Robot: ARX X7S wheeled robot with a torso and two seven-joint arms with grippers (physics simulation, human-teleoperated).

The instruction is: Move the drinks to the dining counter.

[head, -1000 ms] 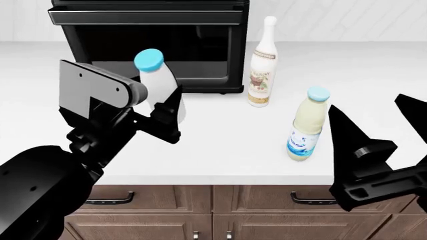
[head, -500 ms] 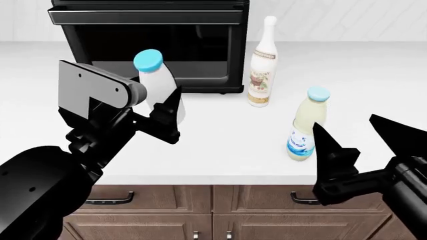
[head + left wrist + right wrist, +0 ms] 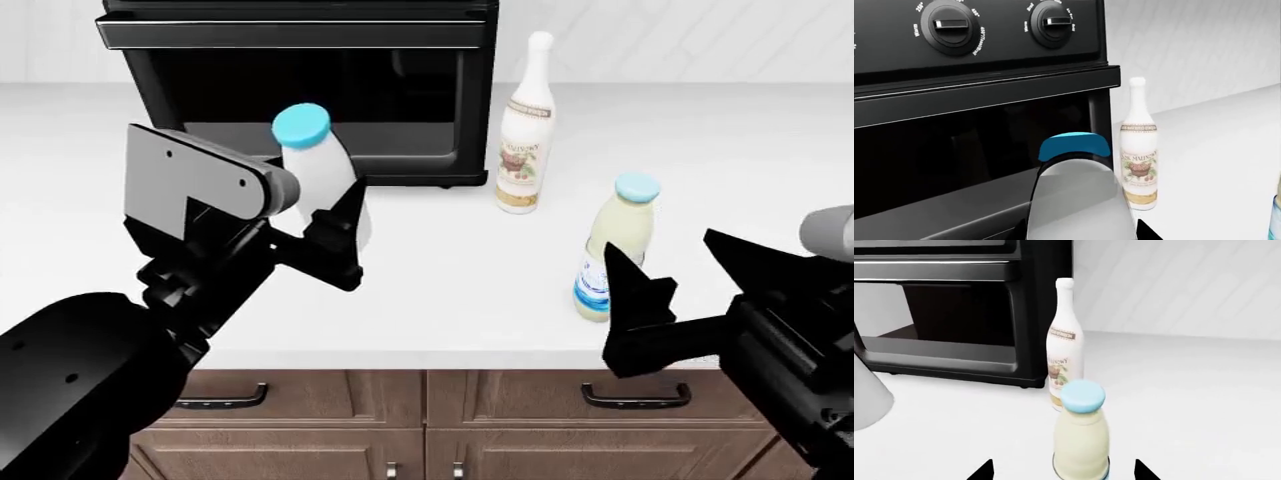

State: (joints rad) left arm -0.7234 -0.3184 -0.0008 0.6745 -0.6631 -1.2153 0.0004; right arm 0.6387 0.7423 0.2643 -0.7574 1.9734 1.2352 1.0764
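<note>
My left gripper (image 3: 327, 200) is shut on the plain white bottle (image 3: 320, 165) with the light-blue cap, right in front of the black oven. In the left wrist view that bottle (image 3: 1077, 195) fills the gap between the jaws. My right gripper (image 3: 659, 245) is open, and the pale-yellow bottle (image 3: 618, 235) stands upright ahead of its spread fingertips, not yet between them. The same bottle (image 3: 1081, 440) is centred in the right wrist view. The tall cream bottle (image 3: 525, 130) stands free by the oven's right corner. The dining counter is out of view.
The black oven (image 3: 307, 80) sits at the back left of the white countertop (image 3: 747, 150), close behind the white bottle. Brown drawers with dark handles (image 3: 427, 400) run below the front edge. A pale tiled wall stands behind.
My right gripper has swung left and forward towards the pale-yellow bottle. The left gripper and white bottle have shifted only slightly.
</note>
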